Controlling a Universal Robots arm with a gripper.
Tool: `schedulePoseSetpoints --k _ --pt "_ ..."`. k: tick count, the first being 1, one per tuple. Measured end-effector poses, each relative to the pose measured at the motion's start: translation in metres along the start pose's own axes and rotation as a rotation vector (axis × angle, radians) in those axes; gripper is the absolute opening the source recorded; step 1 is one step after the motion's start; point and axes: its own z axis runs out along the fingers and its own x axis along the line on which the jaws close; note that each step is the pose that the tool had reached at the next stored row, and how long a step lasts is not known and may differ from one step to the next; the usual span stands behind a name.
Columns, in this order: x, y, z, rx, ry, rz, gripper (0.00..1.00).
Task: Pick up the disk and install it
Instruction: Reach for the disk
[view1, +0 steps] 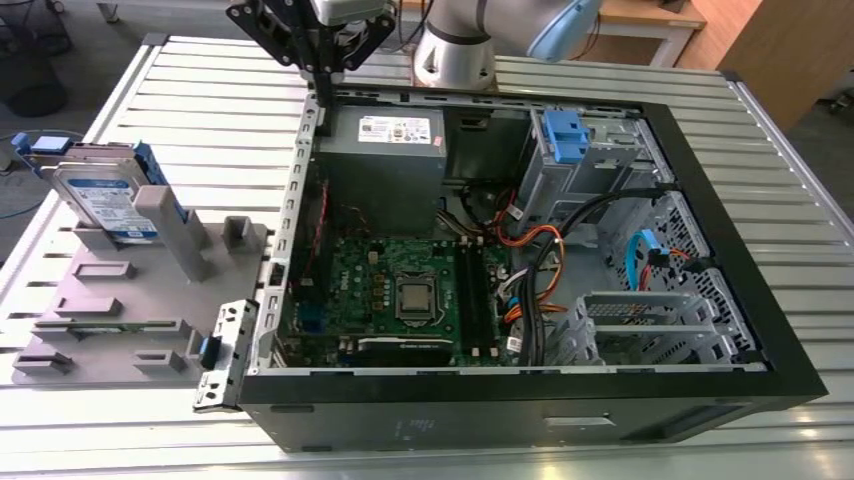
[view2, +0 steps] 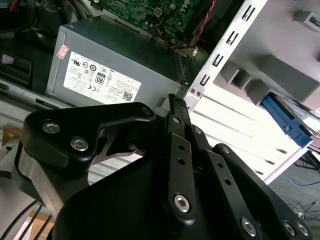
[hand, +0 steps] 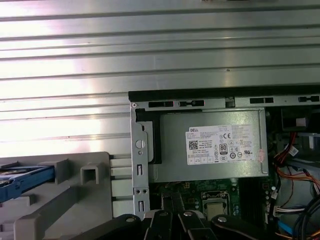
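The disk (view1: 114, 200) is a silver drive with a white-and-blue label and a blue bracket. It stands upright in a slot of the grey fixture (view1: 134, 300) on the exterior view's left. Its blue edge also appears in the second wrist view (view2: 286, 119) and the first wrist view (hand: 25, 177). My black gripper (view1: 320, 88) hangs high over the back left corner of the open computer case (view1: 747, 300), well away from the disk. Its fingers (view2: 175, 107) meet at the tips with nothing between them, and the finger links (hand: 172, 220) lie close together.
Inside the case are the grey power-supply box (view1: 380, 160), the green motherboard (view1: 400, 290), bundled cables (view1: 534, 270) and a tall metal cage with a blue clip (view1: 567, 135). The slatted metal table (view1: 200, 110) carries the case and fixture.
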Motion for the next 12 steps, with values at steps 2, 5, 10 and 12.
schedulePoseSetpoints --k 2,5,10,12 --pt "0.0011 -0.0001 0.0 -0.0001 -0.0001 0.0 0.11" --pt "0.0035 -0.0003 0.0 0.0 0.0 0.0 0.11" --pt "0.0103 -0.0008 0.0002 -0.0001 -0.0001 0.0 0.11" --pt "0.0145 -0.0011 0.0003 0.0 -0.0002 0.0 0.11"
